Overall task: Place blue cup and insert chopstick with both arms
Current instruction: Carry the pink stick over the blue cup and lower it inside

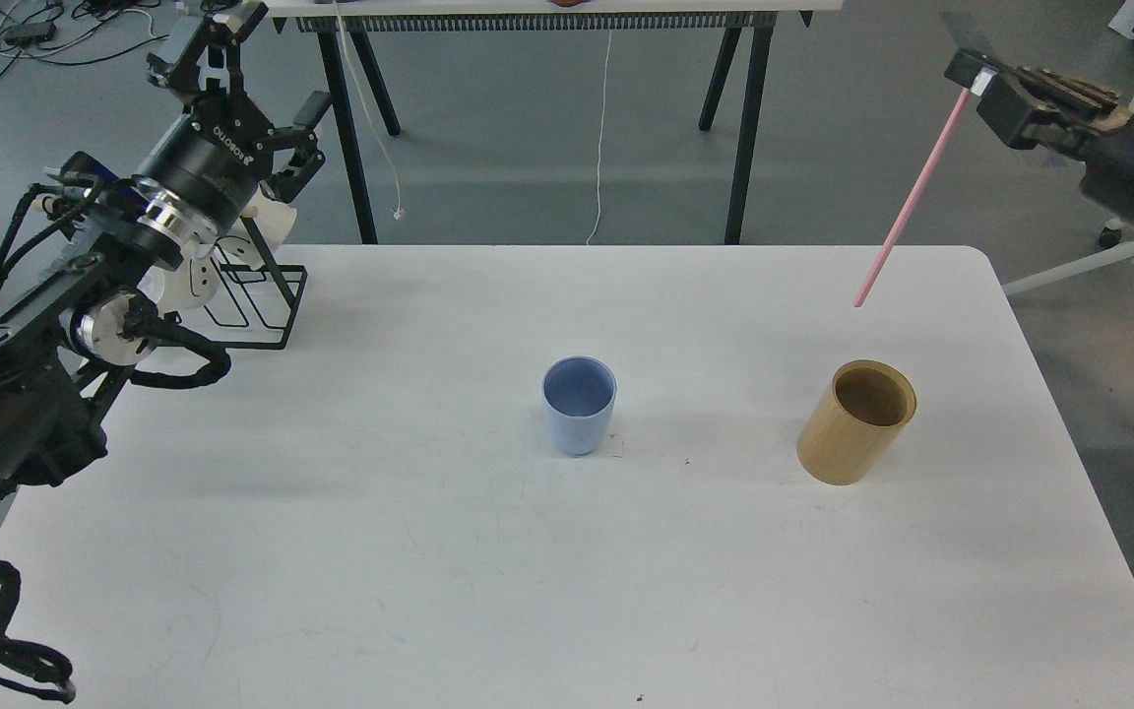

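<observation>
Bright even light, soft shadows

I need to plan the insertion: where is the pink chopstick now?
In the head view, the pink chopstick hangs slanted at upper right, held by the right tool, above the table's far right edge, beyond the wooden holder.

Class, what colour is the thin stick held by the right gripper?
Pink: the thin straight stick, clearest in the head view.

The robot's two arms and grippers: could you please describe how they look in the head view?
Both are black. The left arm has jointed links, silver metal rings, looped black cables, and white lettering on its cylindrical wrist; the left gripper has black fingers. The right gripper is a dark block with a pale tip.
</observation>
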Controlling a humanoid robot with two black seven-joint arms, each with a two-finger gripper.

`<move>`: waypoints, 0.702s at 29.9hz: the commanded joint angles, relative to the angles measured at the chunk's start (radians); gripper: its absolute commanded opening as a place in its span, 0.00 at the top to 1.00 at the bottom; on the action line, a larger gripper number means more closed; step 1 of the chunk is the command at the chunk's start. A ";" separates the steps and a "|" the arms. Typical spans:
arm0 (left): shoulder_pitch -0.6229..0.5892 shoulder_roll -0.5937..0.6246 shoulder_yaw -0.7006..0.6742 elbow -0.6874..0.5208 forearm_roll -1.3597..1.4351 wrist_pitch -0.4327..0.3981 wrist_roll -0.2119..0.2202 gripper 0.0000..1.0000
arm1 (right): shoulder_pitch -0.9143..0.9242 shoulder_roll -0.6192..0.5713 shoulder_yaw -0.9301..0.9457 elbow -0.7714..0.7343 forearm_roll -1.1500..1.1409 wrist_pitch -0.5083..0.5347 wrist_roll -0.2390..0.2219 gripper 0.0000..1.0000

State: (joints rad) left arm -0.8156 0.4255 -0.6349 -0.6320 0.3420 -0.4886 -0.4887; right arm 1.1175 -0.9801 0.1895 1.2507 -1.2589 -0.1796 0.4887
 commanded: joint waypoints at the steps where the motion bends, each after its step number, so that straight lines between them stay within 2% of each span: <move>1: 0.032 0.001 0.000 0.009 0.003 0.000 0.000 0.02 | 0.014 0.163 -0.016 -0.036 -0.005 0.002 0.000 1.00; 5: 0.042 -0.008 0.001 0.040 0.002 0.000 0.000 0.02 | 0.039 0.371 -0.073 -0.177 -0.016 0.000 0.000 1.00; 11: 0.062 -0.005 0.003 0.041 0.002 0.000 0.000 0.02 | 0.079 0.576 -0.153 -0.310 -0.017 -0.009 0.000 1.00; 21: 0.065 -0.005 0.003 0.052 0.002 0.000 0.000 0.01 | 0.065 0.735 -0.163 -0.428 -0.019 -0.014 0.000 1.00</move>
State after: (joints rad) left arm -0.7515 0.4236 -0.6318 -0.5807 0.3435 -0.4886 -0.4887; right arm 1.1907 -0.2783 0.0283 0.8519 -1.2775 -0.1931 0.4887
